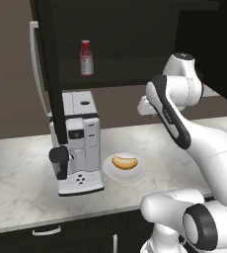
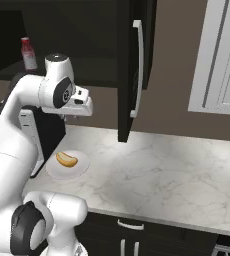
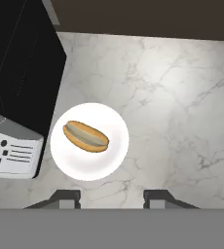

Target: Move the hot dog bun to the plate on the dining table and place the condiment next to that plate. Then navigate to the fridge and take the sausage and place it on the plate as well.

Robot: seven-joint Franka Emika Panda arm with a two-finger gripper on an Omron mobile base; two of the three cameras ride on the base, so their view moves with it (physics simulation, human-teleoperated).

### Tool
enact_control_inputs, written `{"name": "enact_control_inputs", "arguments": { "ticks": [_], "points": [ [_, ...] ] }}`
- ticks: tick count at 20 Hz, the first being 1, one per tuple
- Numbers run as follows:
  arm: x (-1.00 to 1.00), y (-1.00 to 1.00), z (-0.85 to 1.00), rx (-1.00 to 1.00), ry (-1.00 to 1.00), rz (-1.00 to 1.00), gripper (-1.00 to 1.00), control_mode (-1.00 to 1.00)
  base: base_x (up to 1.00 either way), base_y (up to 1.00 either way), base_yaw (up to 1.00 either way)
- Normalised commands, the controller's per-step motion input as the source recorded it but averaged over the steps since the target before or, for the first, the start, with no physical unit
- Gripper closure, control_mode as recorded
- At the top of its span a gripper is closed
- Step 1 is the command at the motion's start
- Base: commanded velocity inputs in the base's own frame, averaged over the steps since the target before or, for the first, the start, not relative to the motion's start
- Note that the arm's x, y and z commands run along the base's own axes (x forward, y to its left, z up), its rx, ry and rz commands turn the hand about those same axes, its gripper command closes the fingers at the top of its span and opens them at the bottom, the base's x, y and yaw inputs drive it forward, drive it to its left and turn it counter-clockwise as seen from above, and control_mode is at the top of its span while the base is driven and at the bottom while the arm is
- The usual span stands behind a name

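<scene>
I am holding my empty two-finger gripper (image 3: 111, 197), its fingers apart, high above the small golden-yellow hot dog bun (image 3: 85, 136) lying on a plain white plate (image 3: 115, 160) at eleven o'clock, and it looks soft and light, so I'd pinch its middle gently.

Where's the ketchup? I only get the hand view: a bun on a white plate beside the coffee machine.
Observer: The ketchup stands upright on a dark cabinet shelf, above the coffee machine.
Operator: Is that cabinet shut?
Observer: No, its door stands open, swung out over the counter.
Operator: How high is the gripper?
Observer: The gripper hangs well above the bun, roughly level with the coffee machine's top, open and apart from everything.
</scene>
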Motion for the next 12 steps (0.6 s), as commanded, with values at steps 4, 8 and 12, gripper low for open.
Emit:
{"name": "enact_control_inputs", "arguments": {
  "ticks": [4,8,12],
  "points": [
    [-0.18,0.00,-0.03,0.00,0.00,-0.02,-1.00,-1.00,0.00,0.00,0.00],
    [-0.26,0.23,-0.26,-0.04,-0.11,0.00,-1.00,-1.00,0.00,0.00,0.00],
    [-0.21,0.57,-0.46,-0.21,-0.11,0.20,-1.00,-1.00,0.00,0.00,0.00]
  ]
}}
